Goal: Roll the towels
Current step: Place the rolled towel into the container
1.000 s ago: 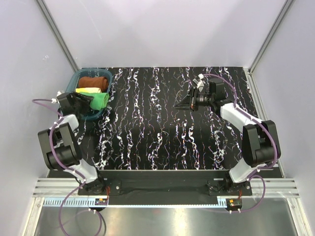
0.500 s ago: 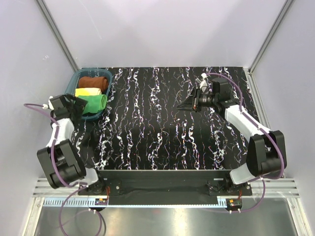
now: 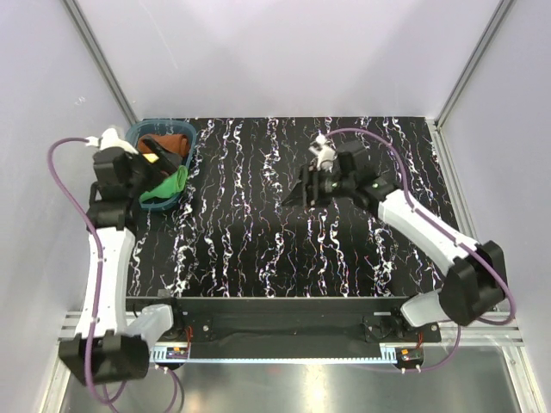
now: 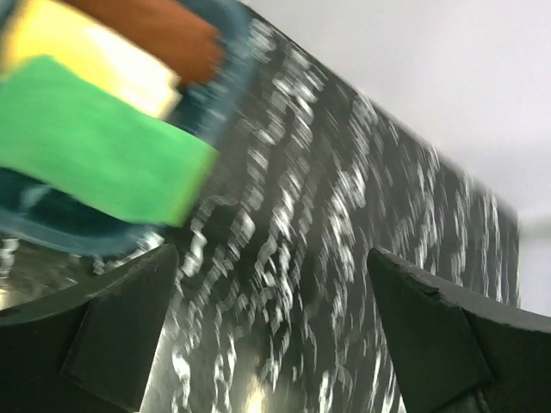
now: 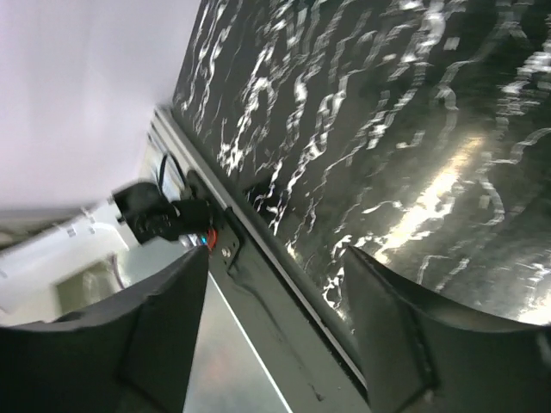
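No legible writing on the towels [image 4: 95,163], the tray [image 4: 60,234] or the table [image 4: 344,215], nothing readable elsewhere

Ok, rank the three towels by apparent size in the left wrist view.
1. green towel, nearest the camera.
2. pale yellow towel.
3. rust-brown towel; these two are cropped by the frame, so their order is unsure.

Centre and near edge of marbled tabletop [image 3: 250,249] bare: wide passage between arms. Far-left corner taken by teal tray [image 3: 193,144], packed with towels [image 3: 170,184]; left gripper [image 4: 271,258], jaws spread, crowds its left side. Across right half slants right arm [image 3: 413,219], right gripper [image 3: 294,193] mid-table, jaws apart. Left, right, far sides shut by enclosure walls [image 3: 52,103].
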Available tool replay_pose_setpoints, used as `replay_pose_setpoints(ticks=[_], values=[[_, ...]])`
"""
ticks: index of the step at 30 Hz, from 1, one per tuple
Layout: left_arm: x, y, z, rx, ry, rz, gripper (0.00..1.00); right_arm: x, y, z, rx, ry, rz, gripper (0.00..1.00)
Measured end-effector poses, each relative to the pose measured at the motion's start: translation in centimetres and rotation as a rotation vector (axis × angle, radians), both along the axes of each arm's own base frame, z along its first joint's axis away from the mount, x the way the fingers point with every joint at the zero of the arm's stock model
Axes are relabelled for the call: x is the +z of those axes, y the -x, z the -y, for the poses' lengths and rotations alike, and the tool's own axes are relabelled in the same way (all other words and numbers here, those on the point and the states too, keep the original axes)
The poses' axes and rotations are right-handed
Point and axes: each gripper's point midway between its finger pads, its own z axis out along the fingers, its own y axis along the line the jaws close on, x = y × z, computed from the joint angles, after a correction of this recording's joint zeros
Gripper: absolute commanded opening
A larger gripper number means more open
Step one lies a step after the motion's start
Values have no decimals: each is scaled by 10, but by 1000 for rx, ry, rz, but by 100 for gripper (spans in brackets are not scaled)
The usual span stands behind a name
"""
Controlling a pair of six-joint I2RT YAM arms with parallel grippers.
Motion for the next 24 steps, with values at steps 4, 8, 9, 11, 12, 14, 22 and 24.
replay_pose_setpoints(ticks=[4,8,9,11,12,14,22,24], values=[[4,27,35,-146,-91,-3,99,24,34,-18,64,15,123,84],[0,48,34,-172,-185,-23,99,58,44,-5,15,-27,269,100],[-1,54,32,-169,-210,-21,99,65,46,-1,-1,-37,296,100],[-5,64,27,-151,-250,-9,99,75,50,8,-32,-52,340,100],[-8,70,23,-135,-265,-7,99,78,52,11,-47,-55,356,100],[-18,78,17,-105,-289,-2,99,81,53,18,-74,-55,375,100],[-47,86,7,-72,-320,-60,99,88,54,35,-158,-36,414,100],[-49,85,7,-74,-320,-69,99,89,53,37,-168,-33,417,100]])
